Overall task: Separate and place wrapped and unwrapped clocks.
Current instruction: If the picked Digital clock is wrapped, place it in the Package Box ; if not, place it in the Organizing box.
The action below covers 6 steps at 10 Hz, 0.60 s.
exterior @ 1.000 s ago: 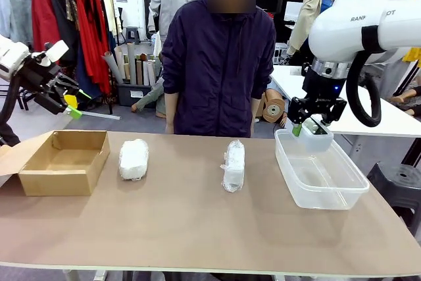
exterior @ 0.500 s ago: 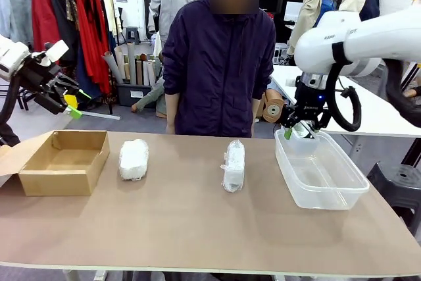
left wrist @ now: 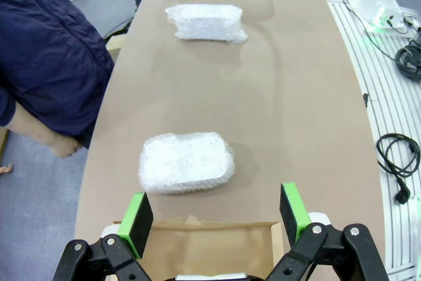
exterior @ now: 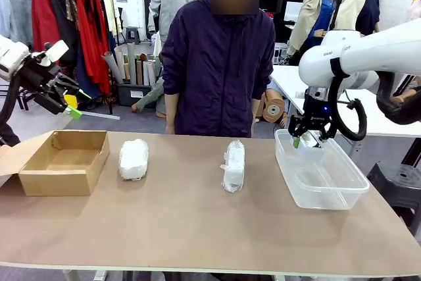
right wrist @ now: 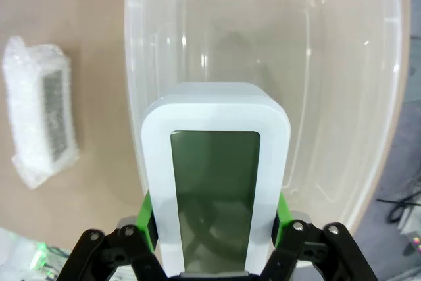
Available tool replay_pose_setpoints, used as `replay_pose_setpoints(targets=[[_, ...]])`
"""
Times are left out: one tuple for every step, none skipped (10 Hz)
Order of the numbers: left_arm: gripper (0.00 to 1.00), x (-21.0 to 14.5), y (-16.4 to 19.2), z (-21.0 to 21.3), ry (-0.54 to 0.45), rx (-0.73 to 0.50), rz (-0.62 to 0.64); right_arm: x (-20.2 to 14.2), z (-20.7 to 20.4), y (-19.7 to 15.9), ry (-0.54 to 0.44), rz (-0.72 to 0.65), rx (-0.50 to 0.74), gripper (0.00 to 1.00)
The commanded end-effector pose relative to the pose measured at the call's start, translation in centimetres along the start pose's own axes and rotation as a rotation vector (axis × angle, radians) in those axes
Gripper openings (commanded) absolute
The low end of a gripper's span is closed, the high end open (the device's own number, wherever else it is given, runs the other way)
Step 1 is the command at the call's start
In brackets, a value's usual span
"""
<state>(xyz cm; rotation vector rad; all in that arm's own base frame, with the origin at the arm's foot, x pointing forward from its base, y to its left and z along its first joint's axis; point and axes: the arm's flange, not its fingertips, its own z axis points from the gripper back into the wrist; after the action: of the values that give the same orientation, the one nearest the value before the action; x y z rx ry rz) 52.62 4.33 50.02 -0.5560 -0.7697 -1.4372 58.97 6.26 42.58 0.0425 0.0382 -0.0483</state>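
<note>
A wrapped bundle [exterior: 133,158] and a second bundle [exterior: 233,164] lie apart between the cardboard box [exterior: 56,182] and the plastic tub [exterior: 329,199]. The right gripper [exterior: 308,138] pinches the bare clock [right wrist: 216,162] over the tub's far end. The left gripper [exterior: 71,106] hangs spread near the box.

The tub [exterior: 329,199] is clear glossy plastic, the box [exterior: 56,182] matt cardboard, the table [exterior: 197,228] matt. The left bundle [exterior: 133,158] and right bundle [exterior: 233,164] wear whitish bubbly wrap. The clock [right wrist: 215,182] is smooth white plastic.
</note>
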Motion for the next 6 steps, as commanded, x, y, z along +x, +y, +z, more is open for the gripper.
replay_pose_setpoints(targets=[[1.00, 0.1, -0.4, 0.0, 0.002, -0.003, -0.004, -0.2, -1.3, -0.8, 0.012, -0.050, -0.045, 0.00], [1.00, 0.1, -0.4, 0.0, 0.002, -0.003, -0.004, 0.1, -2.2, -1.2, 0.011, -0.058, -0.052, 0.00], [1.00, 0.1, -0.4, 0.0, 0.002, -0.003, -0.004, 0.6, -3.0, -1.6, -0.002, -0.064, -0.054, 0.00], [1.00, 0.1, -0.4, 0.0, 0.002, -0.003, -0.004, 1.0, -3.8, -2.0, -0.008, -0.058, -0.065, 0.00], [1.00, 0.1, -0.4, 0.0, 0.002, -0.003, -0.004, 1.2, -4.7, -2.1, -0.011, -0.051, -0.078, 0.00], [1.00, 0.1, -0.4, 0.0, 0.002, -0.003, -0.004, 1.5, -5.7, -2.2, -0.010, -0.042, -0.088, 0.00]])
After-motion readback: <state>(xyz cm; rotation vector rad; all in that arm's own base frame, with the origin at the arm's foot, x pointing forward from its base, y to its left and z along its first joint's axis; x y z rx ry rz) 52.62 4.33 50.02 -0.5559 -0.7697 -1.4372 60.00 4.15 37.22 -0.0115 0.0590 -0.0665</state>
